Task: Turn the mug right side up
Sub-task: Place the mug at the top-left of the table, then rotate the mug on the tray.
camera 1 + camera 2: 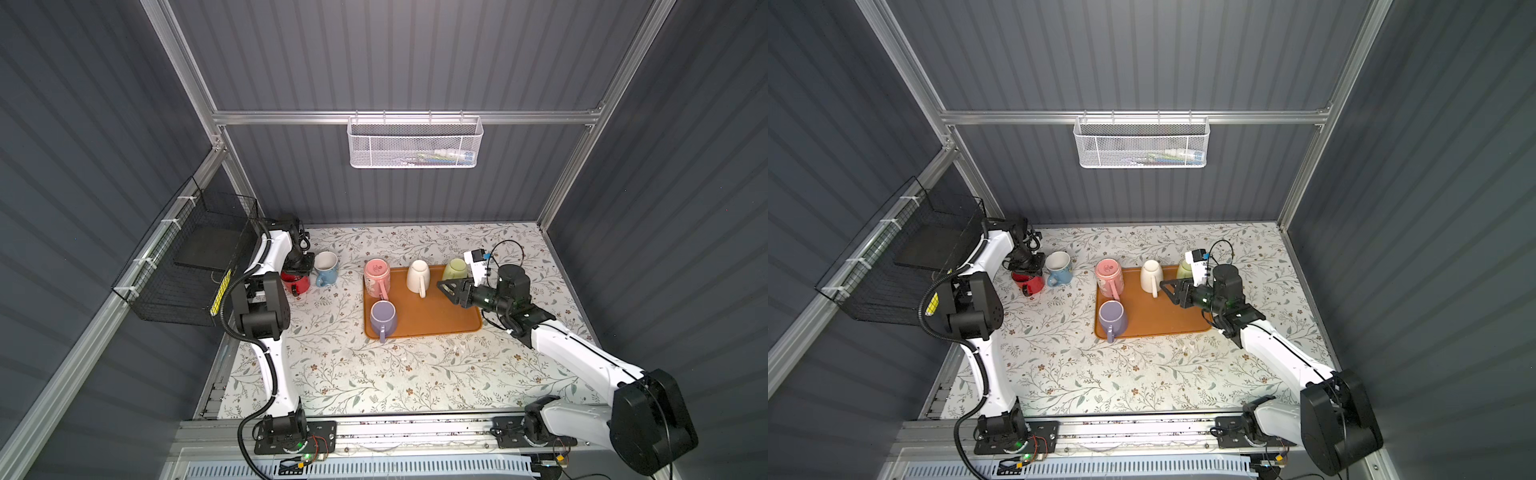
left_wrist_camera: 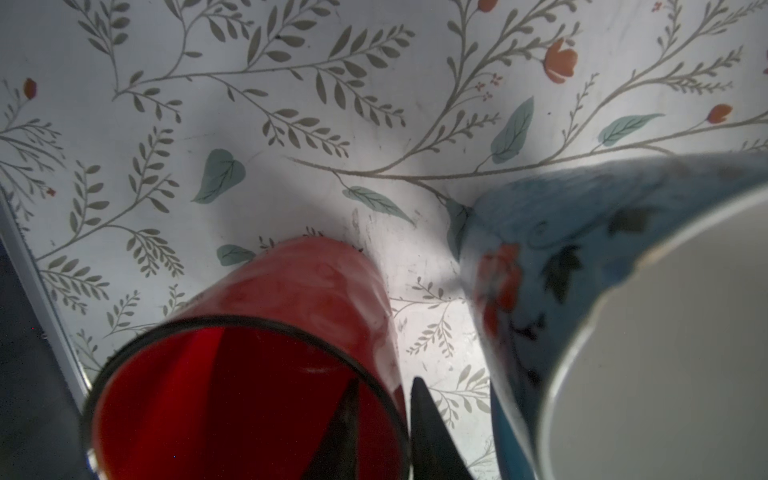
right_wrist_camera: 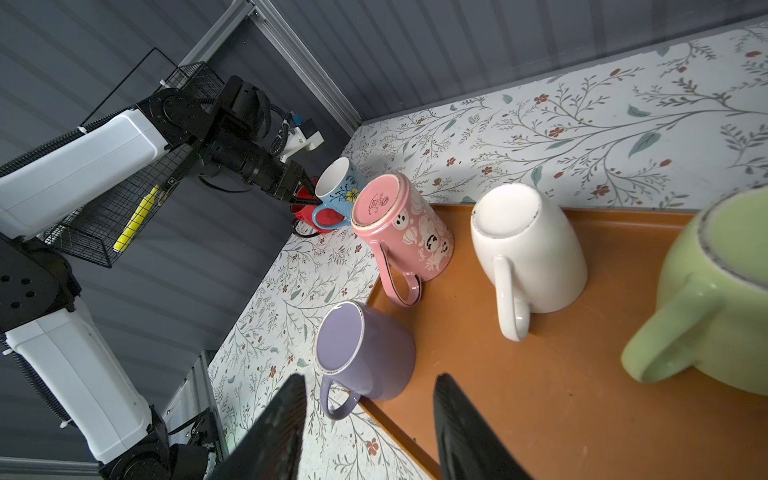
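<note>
A red mug [image 1: 296, 284] stands upright, mouth up, at the table's back left; it also shows in the other top view [image 1: 1029, 283]. My left gripper [image 1: 299, 271] points down onto its rim. In the left wrist view the gripper [image 2: 385, 381] straddles the red mug's [image 2: 291, 299] wall, one finger inside and one outside. The inner finger stands a little off the wall, so the jaws are slightly open. My right gripper [image 1: 446, 291] hovers open over the tray's right part, nothing between its fingers [image 3: 286, 415].
A blue mug [image 1: 326, 266] stands upright right beside the red one. On the orange tray [image 1: 436, 320] pink [image 1: 377, 276], white [image 1: 417, 274], green [image 1: 455, 269] and purple [image 1: 383, 318] mugs sit upside down. A black wire basket [image 1: 187, 266] hangs on the left wall.
</note>
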`<state>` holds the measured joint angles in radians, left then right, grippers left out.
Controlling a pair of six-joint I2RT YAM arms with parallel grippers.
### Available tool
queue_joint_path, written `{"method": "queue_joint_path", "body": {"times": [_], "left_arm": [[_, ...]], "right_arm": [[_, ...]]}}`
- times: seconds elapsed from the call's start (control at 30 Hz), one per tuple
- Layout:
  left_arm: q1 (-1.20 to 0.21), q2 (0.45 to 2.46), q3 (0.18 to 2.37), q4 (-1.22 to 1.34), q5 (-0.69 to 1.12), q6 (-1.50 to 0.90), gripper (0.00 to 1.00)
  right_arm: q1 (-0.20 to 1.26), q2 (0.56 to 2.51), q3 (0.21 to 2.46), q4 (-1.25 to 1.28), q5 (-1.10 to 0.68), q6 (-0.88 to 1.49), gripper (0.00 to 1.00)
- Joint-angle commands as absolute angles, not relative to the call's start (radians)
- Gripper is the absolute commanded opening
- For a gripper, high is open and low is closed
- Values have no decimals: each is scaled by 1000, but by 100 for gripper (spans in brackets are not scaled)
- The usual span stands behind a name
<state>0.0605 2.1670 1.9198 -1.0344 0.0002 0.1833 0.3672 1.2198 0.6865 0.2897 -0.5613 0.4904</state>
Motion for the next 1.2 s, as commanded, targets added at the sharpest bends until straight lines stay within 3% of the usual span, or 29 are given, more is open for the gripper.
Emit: {"method": "queue_joint_path", "body": {"times": [0.0, 0.37, 0.57, 0.87, 1.17], "left_arm": [[60, 2159, 1959, -1065, -1, 197, 27], [55, 1992, 1931, -1079, -21, 181, 33], [43, 1842, 1854, -1052, -11, 158, 40], [-137, 1570, 1609, -861, 56, 91, 63], [-169, 1309, 1367, -557, 305, 45, 85]], "right_arm": [[367, 1216, 693, 287, -567, 494, 52], [395, 1229, 735, 194, -518, 439, 54], [532, 1275, 861, -47, -238, 288, 59], [770, 1386, 1020, -289, 79, 373, 68], [931, 1553, 1148, -427, 161, 502, 77]]}}
